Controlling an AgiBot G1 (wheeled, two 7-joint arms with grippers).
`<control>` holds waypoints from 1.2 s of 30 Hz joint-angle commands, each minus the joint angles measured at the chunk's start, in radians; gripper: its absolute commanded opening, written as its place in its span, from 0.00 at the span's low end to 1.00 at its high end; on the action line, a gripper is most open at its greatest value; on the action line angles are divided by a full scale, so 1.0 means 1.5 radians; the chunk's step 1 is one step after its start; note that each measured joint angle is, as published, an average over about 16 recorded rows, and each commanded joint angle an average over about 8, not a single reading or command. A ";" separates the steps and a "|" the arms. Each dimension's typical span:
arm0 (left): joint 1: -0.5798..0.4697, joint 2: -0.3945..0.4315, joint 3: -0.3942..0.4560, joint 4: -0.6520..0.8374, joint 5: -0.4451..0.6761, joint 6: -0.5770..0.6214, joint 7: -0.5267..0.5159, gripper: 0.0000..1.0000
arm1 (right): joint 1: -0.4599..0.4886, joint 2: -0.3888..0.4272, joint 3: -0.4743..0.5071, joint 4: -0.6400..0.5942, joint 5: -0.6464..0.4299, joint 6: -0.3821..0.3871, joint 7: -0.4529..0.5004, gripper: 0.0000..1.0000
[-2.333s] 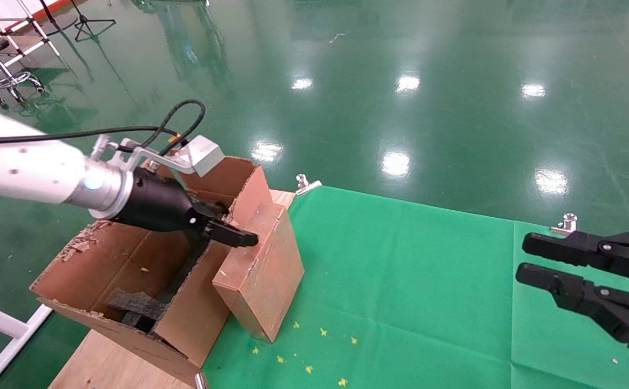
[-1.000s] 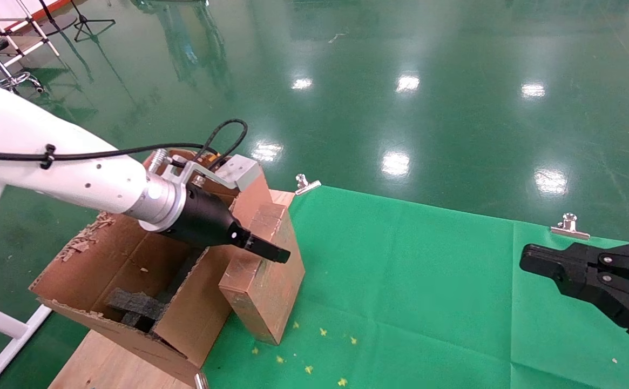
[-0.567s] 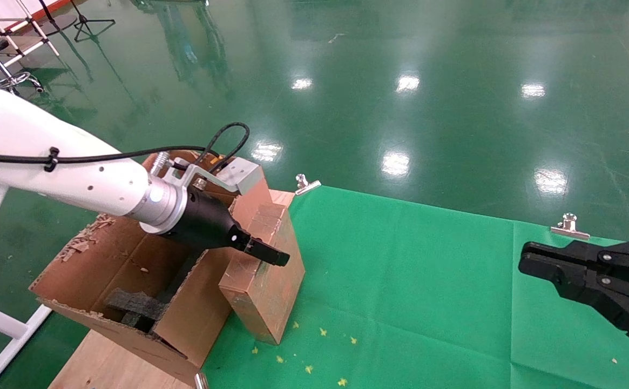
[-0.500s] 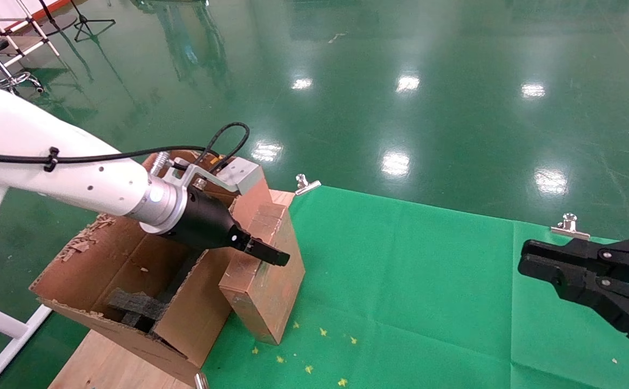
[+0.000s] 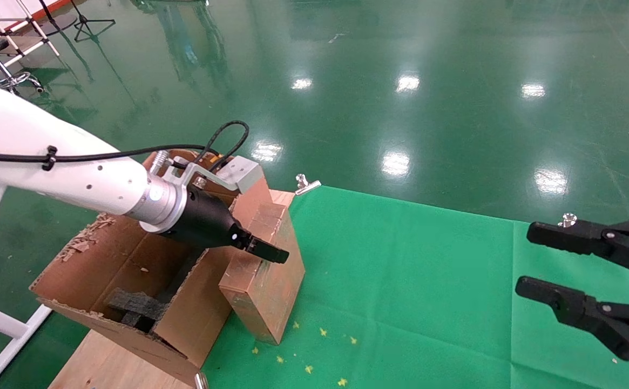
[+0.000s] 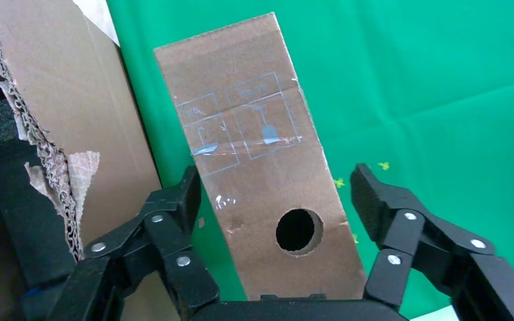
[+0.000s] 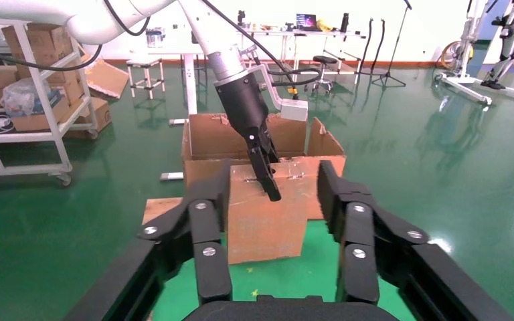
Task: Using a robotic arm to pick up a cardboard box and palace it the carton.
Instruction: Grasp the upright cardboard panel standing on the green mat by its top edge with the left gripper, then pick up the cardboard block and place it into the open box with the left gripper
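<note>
Straddling the cardboard box (image 5: 263, 273) without gripping it, the left gripper (image 6: 278, 194) has its jaws spread wide to either side; the box stands beside the carton (image 5: 109, 259) at the green cloth's (image 5: 400, 281) left edge; the right gripper (image 5: 530, 259) hangs partly open, empty, far right.

green cloth (image 5: 411, 281), cardboard box (image 5: 265, 281), carton (image 5: 125, 270)

1. Lighting: bright, even, from overhead.
2. Glare: white lamp reflections in rows on the glossy green floor (image 5: 400, 108), beyond the green cloth (image 5: 411, 281).
3. Shadows: soft, faint beside the cardboard box (image 5: 263, 281); dark inside the carton (image 5: 125, 270).
4. Focus: sharp throughout; the left wrist view's gripper fingers (image 6: 174, 221) slightly soft.
</note>
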 commanded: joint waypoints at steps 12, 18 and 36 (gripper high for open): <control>-0.011 -0.004 -0.006 0.004 -0.003 -0.004 0.012 0.00 | 0.000 0.000 0.000 0.000 0.000 0.000 0.000 1.00; -0.060 -0.037 -0.043 0.004 -0.041 -0.017 0.068 0.00 | 0.000 0.000 0.000 0.000 0.000 0.000 0.000 1.00; -0.190 -0.184 -0.112 0.123 0.009 -0.062 0.306 0.00 | 0.000 0.000 0.000 0.000 0.000 0.000 0.000 1.00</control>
